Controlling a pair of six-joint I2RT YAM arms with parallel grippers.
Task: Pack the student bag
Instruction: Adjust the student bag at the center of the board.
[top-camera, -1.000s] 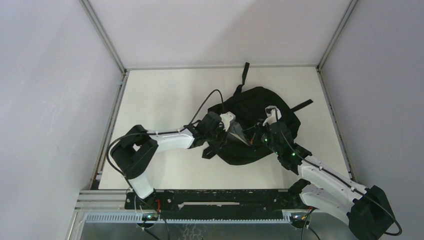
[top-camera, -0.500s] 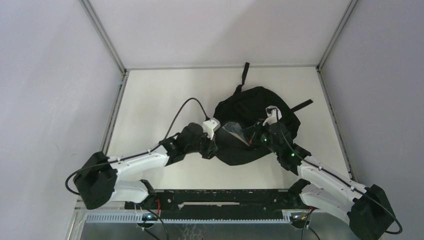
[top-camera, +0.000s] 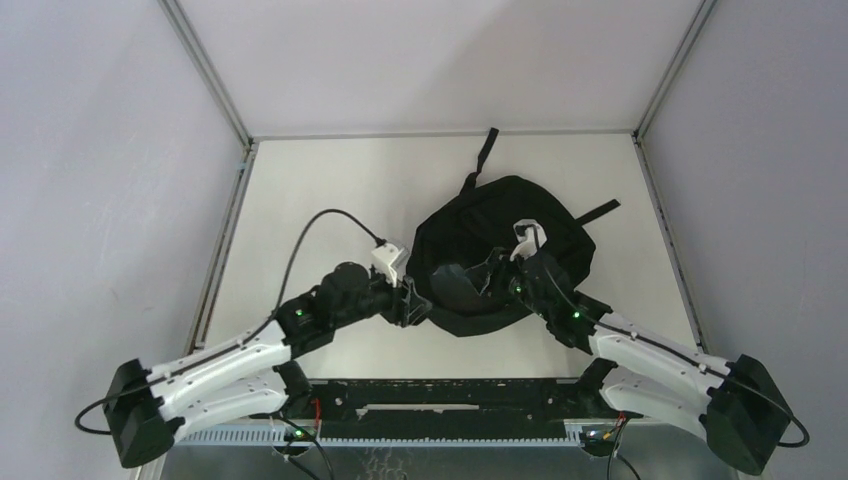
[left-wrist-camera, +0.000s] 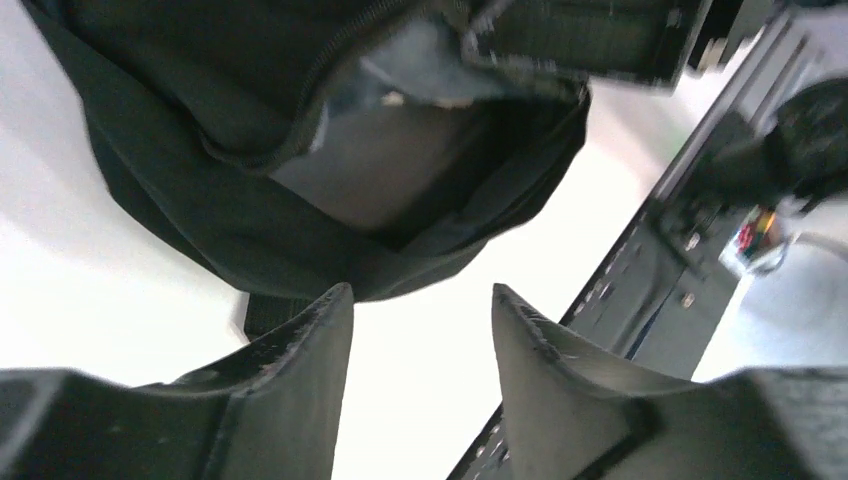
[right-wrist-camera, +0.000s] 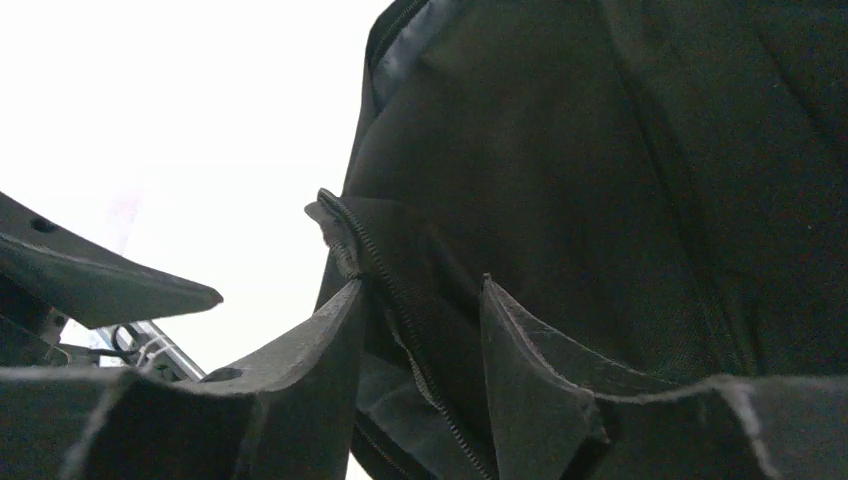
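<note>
The student bag (top-camera: 520, 205) lies slumped in the middle of the counter (top-camera: 320, 190). The left pincer (left-wrist-camera: 420, 300) hovers just beside its near edge, narrowly parted, holding nothing. The right pincer (right-wrist-camera: 420, 290) is open around the bag's zippered rim (right-wrist-camera: 345, 235).

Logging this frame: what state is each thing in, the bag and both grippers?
student bag: slumped on the table, main zip open, mouth gaping, grey lining showing.
left gripper: open, empty, pointed at the bag's mouth.
right gripper: fingers astride the bag's zipper edge; it is not clamped.
</note>
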